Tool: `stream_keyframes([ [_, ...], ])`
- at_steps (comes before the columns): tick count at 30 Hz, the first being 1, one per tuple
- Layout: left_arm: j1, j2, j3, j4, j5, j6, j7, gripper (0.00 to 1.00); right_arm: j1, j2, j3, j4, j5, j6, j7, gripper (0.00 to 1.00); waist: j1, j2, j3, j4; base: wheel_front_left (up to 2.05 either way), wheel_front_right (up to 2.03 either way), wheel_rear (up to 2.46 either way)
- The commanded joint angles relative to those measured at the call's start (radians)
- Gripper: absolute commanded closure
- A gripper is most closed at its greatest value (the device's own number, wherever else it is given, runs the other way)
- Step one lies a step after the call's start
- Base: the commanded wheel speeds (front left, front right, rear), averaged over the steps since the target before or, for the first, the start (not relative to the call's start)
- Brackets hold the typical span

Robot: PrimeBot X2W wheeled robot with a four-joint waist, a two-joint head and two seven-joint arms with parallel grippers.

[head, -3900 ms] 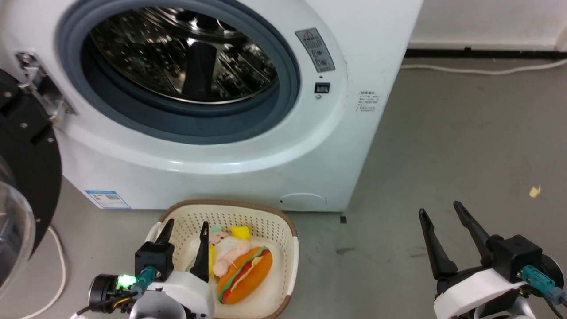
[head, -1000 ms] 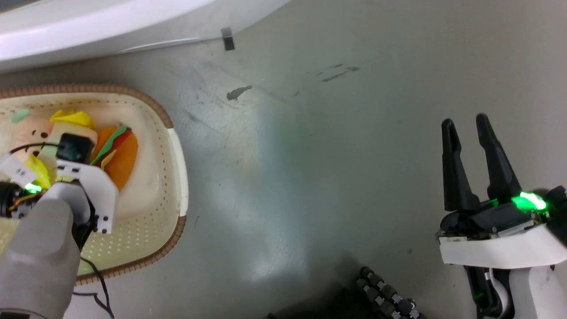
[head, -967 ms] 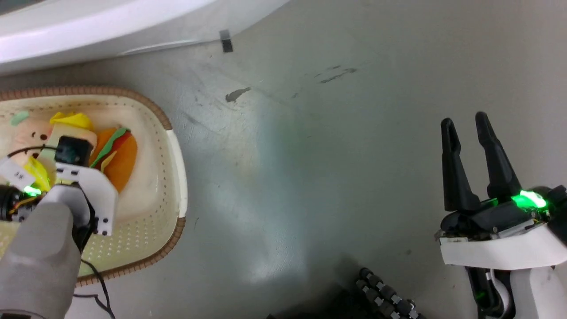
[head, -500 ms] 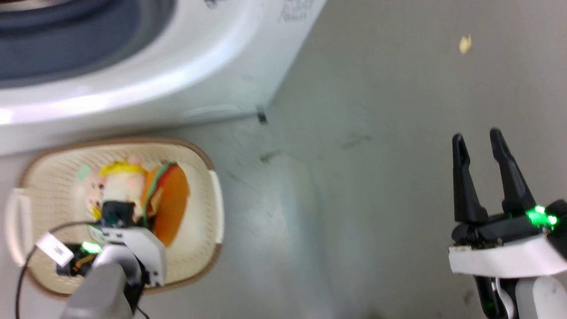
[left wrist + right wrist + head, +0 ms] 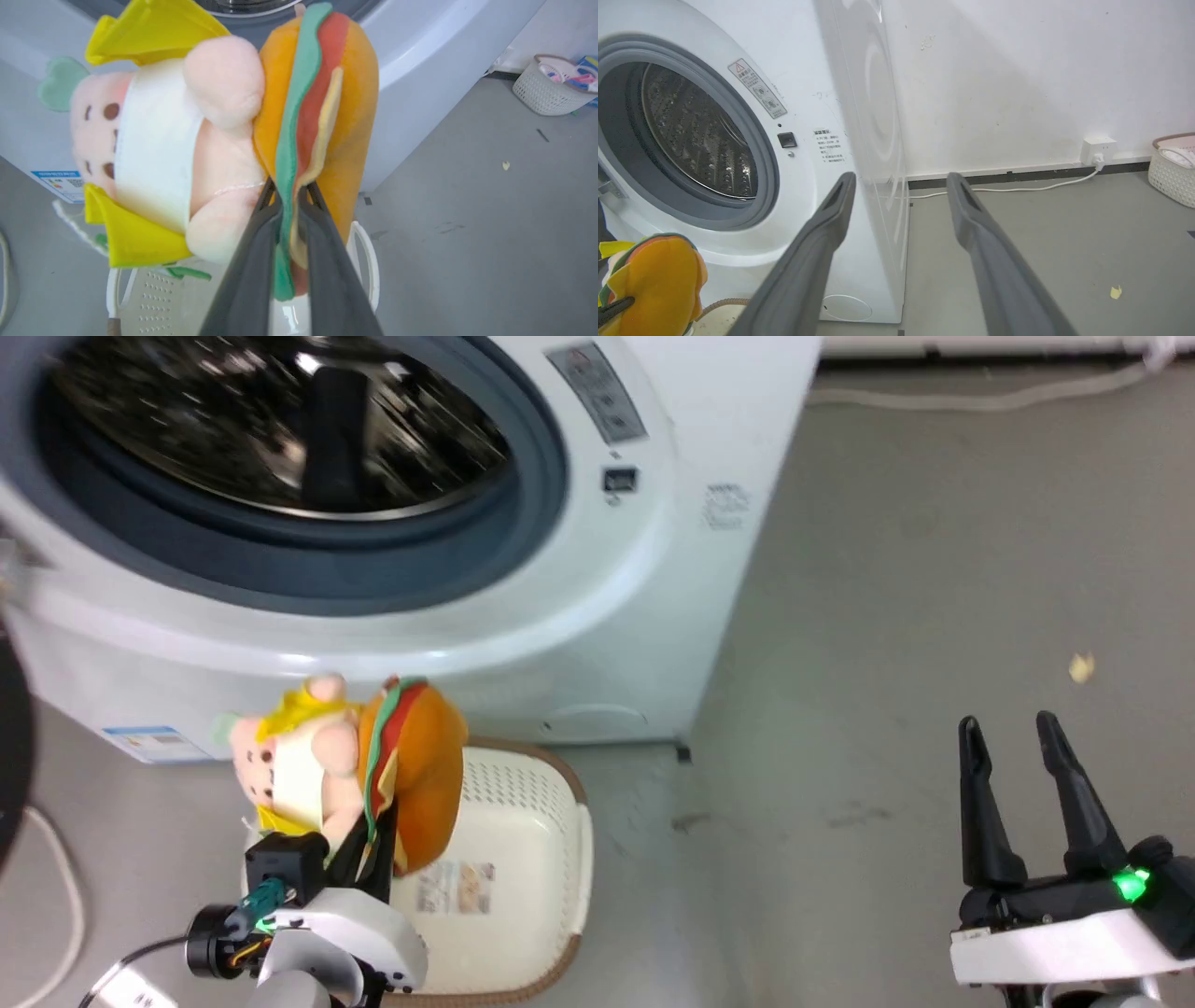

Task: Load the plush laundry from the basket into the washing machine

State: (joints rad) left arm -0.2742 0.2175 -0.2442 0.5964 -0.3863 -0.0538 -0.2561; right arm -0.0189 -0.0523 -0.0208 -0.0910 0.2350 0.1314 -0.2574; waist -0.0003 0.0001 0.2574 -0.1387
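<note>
Grey concrete floor (image 5: 887, 616) runs up to a white wall where the washing machine (image 5: 579, 644) stands, its steel drum (image 5: 187, 420) exposed inside the grey gasket (image 5: 523, 504). At the robot's left, the left gripper (image 5: 288, 198) is clenched on the plush laundry (image 5: 373, 765), its two dark fingers pinching the green and red layers at the edge of the orange hamburger. The toy hangs in the air above the basket (image 5: 509, 793), level with the washer's lower front panel and below the drum opening, the pig figure on the burger's left side. The cream basket sits on the floor just in front of the machine, a label sticker (image 5: 456, 887) visible on its bottom. Well apart to the right, the right gripper (image 5: 1006, 723) hovers over bare floor with its fingers spread and nothing between them. A pale scrap (image 5: 1081, 667) lies on the floor near it.
</note>
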Motion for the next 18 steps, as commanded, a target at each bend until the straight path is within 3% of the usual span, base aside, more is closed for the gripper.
stream_keyframes([
  [1,0.035,-0.014,0.028,-0.091,0.020,0.011,-0.006,1.00,0.017,0.002,0.003,0.003,-0.007,-0.001,-0.004,0.00,0.0003,-0.0001,-0.073,0.057,0.00,0.00,0.00],
  [3,0.091,-0.034,0.079,-0.252,0.054,0.018,-0.006,1.00,0.027,0.002,0.007,0.002,-0.009,-0.001,-0.004,0.00,0.0003,-0.0001,-0.084,0.060,0.00,0.00,0.00],
  [9,0.098,-0.054,0.150,-0.486,0.120,0.006,-0.006,1.00,0.027,0.002,0.023,-0.003,-0.004,-0.001,-0.004,0.00,0.0003,-0.0001,-0.057,0.048,0.00,0.00,0.00],
  [13,0.019,-0.042,0.176,-0.514,0.121,-0.014,-0.006,1.00,0.010,0.002,0.036,-0.011,0.001,-0.001,-0.004,0.00,0.0003,-0.0001,0.006,0.029,0.00,0.00,0.00],
  [18,-0.149,0.025,0.194,-0.496,0.113,-0.032,0.050,1.00,-0.043,0.002,0.046,-0.034,0.014,-0.001,-0.004,0.00,0.0003,-0.0001,0.133,-0.019,0.00,0.00,0.00],
])
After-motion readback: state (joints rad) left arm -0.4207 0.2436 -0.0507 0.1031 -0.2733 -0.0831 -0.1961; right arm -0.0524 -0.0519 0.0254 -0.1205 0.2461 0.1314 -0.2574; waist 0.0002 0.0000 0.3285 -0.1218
